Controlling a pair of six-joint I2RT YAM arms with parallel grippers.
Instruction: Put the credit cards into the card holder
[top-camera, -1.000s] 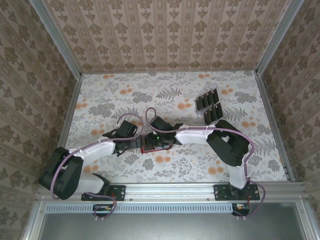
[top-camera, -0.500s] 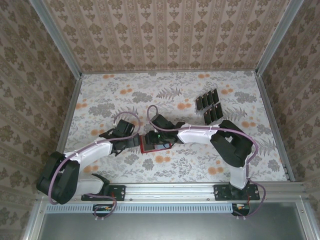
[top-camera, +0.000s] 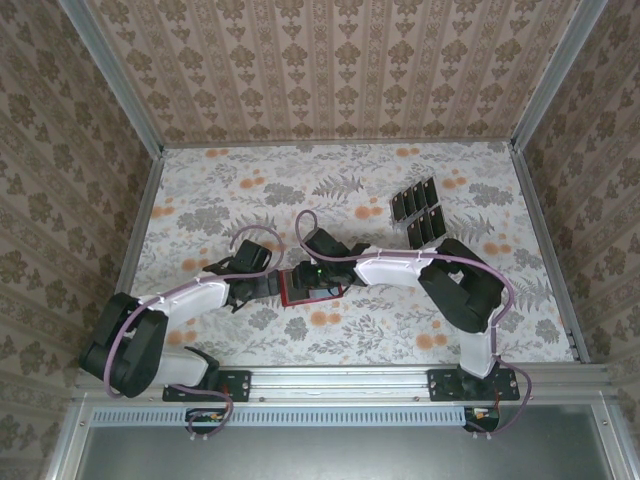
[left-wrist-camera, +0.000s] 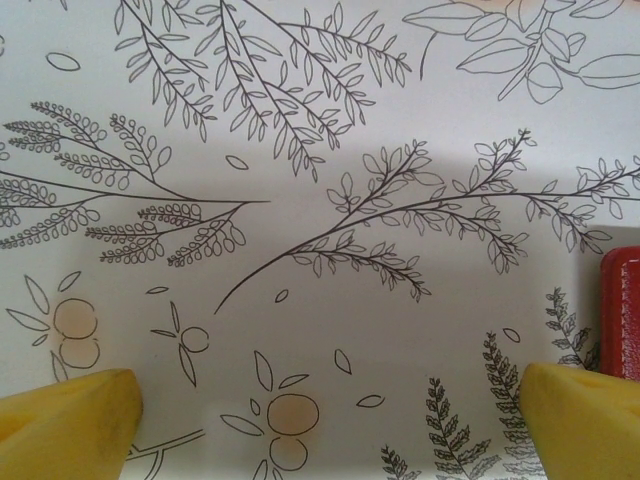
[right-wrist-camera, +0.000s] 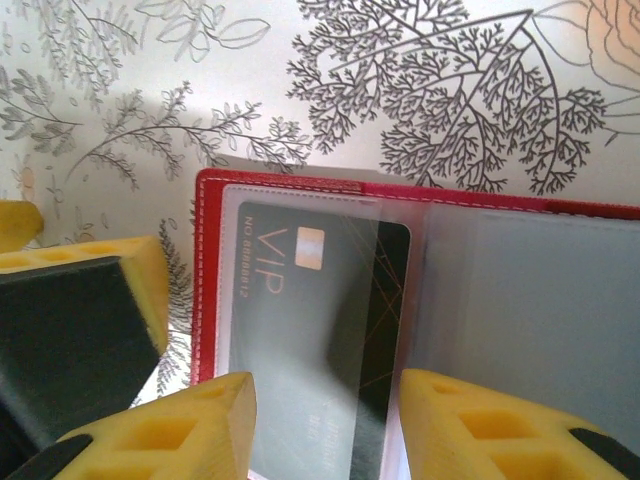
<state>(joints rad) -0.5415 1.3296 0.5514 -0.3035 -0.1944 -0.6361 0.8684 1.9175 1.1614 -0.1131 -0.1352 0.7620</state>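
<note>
Little has moved in the top view since 0.5 seconds ago: your left arm (top-camera: 190, 298) has swung its lower link slightly rightward, and the card holder (top-camera: 300, 293) lies where it did, near the middle of the flowered table cover (top-camera: 230, 190). Your left gripper (top-camera: 272, 285) sits just beside the holder's left edge, and your right gripper (top-camera: 318, 276) is over the holder. The remaining credit cards (top-camera: 418, 212) stand in 2 rows in a rack, well apart from the holder, toward the far right.

From the left wrist, you see the 2 yellow fingertips (left-wrist-camera: 65, 420) spread wide with only table cover between them, so that claw is released. A strip of the red holder shows at the right edge.

From the right wrist, the holder lies open and flat. 1 black card marked VIP (right-wrist-camera: 300, 330) sits under the clear sleeve of its left half. Your right fingertips (right-wrist-camera: 190, 430) stand apart above that card, released. Another yellow-and-black finger (right-wrist-camera: 80, 320) is just beside the holder's left edge.
</note>
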